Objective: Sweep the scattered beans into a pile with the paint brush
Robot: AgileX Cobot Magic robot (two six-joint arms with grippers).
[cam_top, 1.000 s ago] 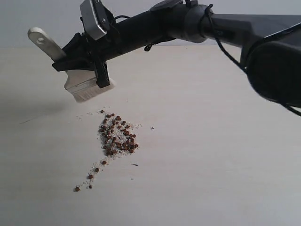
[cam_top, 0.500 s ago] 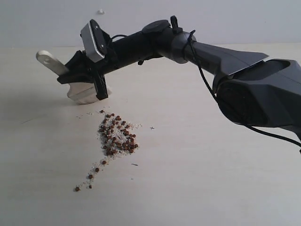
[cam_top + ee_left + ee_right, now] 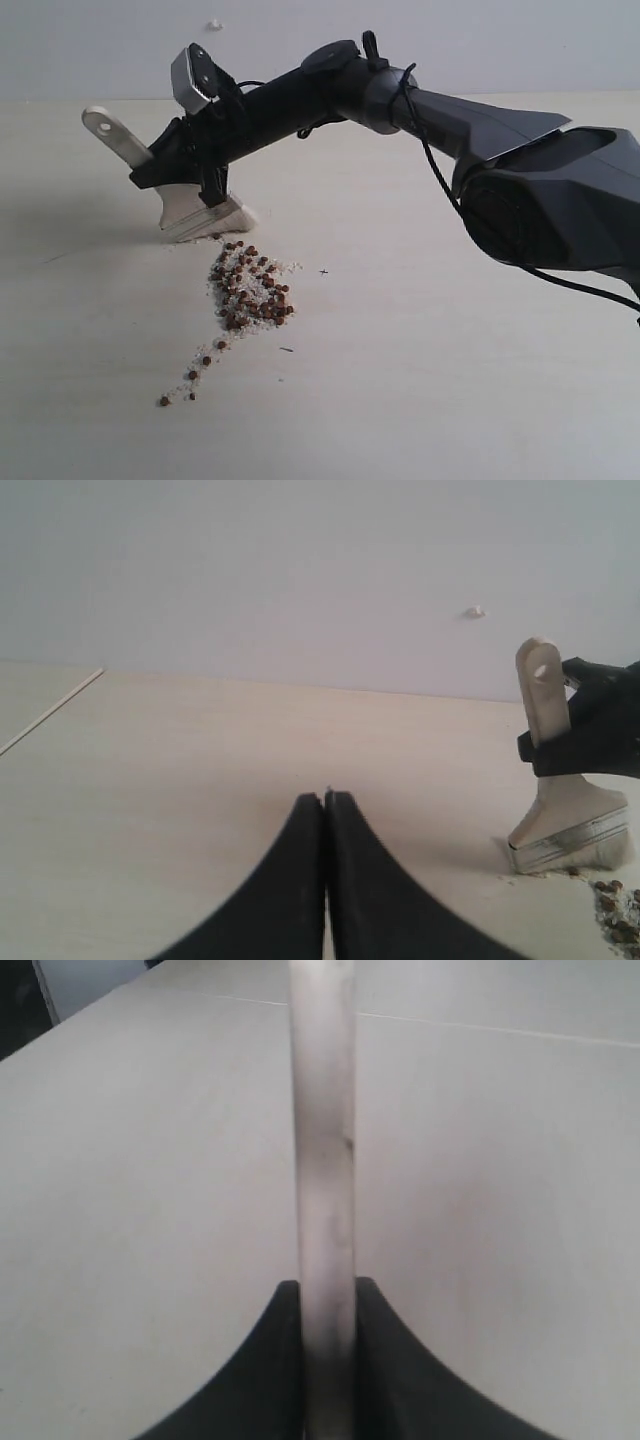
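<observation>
My right gripper point(image 3: 185, 165) reaches across to the left of the exterior view, shut on the paint brush point(image 3: 195, 210). The pale handle point(image 3: 112, 135) slants up and left. Its bristles point(image 3: 235, 217) bend against the table just behind the pile point(image 3: 250, 288) of reddish-brown beans and white grains. A thin trail of beans point(image 3: 195, 373) runs from the pile toward the front left. The right wrist view shows the handle point(image 3: 325, 1160) clamped between the fingers point(image 3: 390, 1360). My left gripper point(image 3: 326, 800) is shut on nothing, high over the table, left of the brush point(image 3: 565, 825).
The pale wooden table point(image 3: 450, 380) stretches around the pile. The right arm's dark body point(image 3: 540, 200) fills the right side of the exterior view. A light wall point(image 3: 100, 40) stands behind the table.
The right gripper has lowered the brush from above the table until its bristles press on the surface behind the pile. The beans have not moved.
</observation>
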